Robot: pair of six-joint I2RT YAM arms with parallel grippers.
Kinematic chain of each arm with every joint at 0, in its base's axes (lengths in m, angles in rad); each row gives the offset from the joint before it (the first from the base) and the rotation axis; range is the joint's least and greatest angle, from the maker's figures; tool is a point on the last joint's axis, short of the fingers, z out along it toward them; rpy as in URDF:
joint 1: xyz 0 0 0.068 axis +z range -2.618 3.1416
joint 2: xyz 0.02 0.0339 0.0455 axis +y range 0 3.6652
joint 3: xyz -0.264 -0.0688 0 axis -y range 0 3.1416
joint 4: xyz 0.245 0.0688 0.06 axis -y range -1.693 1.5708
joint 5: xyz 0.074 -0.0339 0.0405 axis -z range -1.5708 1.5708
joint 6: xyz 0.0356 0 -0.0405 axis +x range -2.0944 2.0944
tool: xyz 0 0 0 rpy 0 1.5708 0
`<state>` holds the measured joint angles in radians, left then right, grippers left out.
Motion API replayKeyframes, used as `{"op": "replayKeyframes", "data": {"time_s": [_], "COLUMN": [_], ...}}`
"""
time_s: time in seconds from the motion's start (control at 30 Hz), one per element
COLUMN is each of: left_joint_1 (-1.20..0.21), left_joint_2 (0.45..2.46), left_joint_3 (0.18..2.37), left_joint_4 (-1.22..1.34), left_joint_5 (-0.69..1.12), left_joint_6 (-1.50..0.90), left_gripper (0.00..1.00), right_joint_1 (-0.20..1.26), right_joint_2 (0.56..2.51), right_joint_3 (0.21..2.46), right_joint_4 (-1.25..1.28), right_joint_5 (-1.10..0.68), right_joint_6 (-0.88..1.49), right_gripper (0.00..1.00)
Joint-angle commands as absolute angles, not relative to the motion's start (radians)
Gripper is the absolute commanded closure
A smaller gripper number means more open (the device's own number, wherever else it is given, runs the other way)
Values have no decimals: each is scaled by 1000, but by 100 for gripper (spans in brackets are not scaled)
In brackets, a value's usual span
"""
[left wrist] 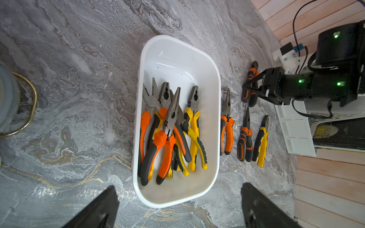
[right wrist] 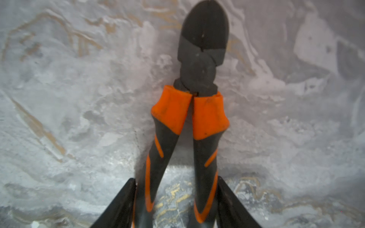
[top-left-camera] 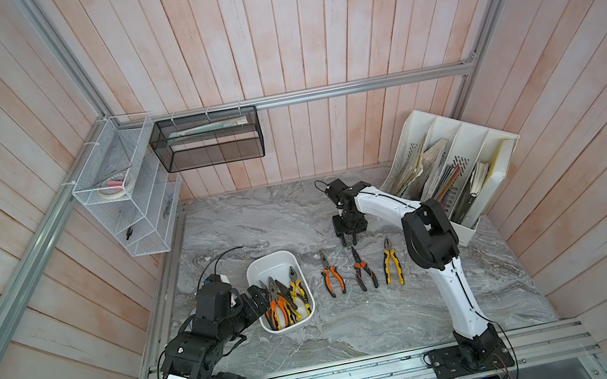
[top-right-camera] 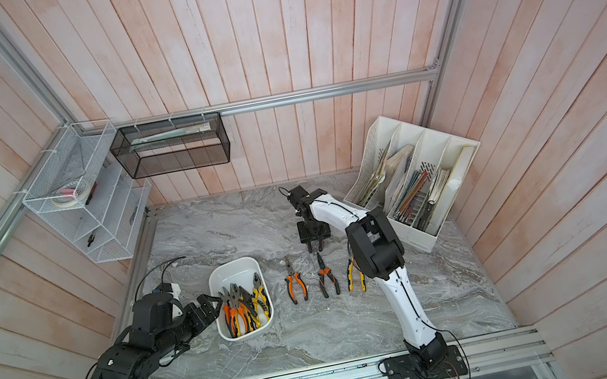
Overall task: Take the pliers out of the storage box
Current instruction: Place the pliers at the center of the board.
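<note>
The white storage box (top-left-camera: 269,256) (top-right-camera: 232,263) (left wrist: 167,37) stands left of centre on the marble table, with several orange-and-black and yellow-and-black pliers (top-left-camera: 283,301) (top-right-camera: 244,304) (left wrist: 169,128) piled inside. My left gripper (top-left-camera: 258,294) (top-right-camera: 211,299) (left wrist: 178,185) hovers open at the box's left side, holding nothing. Three pliers (top-left-camera: 331,274) (top-left-camera: 363,268) (top-left-camera: 391,261) lie in a row to the right of the box. Behind that row, my right gripper (top-left-camera: 352,238) (top-right-camera: 316,246) (right wrist: 176,179) points down at the table. Its fingers press on both handles of an orange-and-black pair of pliers (right wrist: 197,110) (left wrist: 251,79).
A white slotted file organizer (top-left-camera: 455,172) full of papers leans at the back right, close to my right arm. A white wire basket (top-left-camera: 117,198) and a black mesh basket (top-left-camera: 208,139) hang on the walls. An aluminium rail (top-left-camera: 347,376) runs along the front edge.
</note>
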<state>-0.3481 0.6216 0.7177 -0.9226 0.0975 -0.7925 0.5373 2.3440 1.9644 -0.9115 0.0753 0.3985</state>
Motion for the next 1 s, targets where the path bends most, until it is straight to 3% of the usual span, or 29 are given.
{"op": "replayKeyframes", "data": {"time_s": [0.0, 0.1, 0.37, 0.57, 0.83, 0.97], "left_joint_1": [-347, -346, -346, -346, -346, -347], "left_joint_2": [619, 621, 624, 622, 631, 655], "left_joint_3": [701, 699, 699, 700, 710, 728], "left_joint_4": [-911, -911, -913, -916, -916, -919], "left_joint_5": [103, 103, 105, 104, 92, 84], "left_joint_6": [-778, -779, -779, -779, -777, -761], "left_gripper": [0, 0, 0, 0, 0, 0], "right_joint_1": [579, 587, 578, 573, 569, 563], "right_joint_2": [2422, 2435, 2387, 2381, 2337, 2305], "right_joint_3": [2019, 2011, 1932, 1905, 1902, 1933], "right_joint_4": [-987, -992, -933, -925, -929, -949], "right_joint_5": [162, 172, 124, 118, 134, 114], "right_joint_6": [311, 288, 294, 282, 297, 310], "right_gripper": [55, 60, 60, 47, 21, 16]}}
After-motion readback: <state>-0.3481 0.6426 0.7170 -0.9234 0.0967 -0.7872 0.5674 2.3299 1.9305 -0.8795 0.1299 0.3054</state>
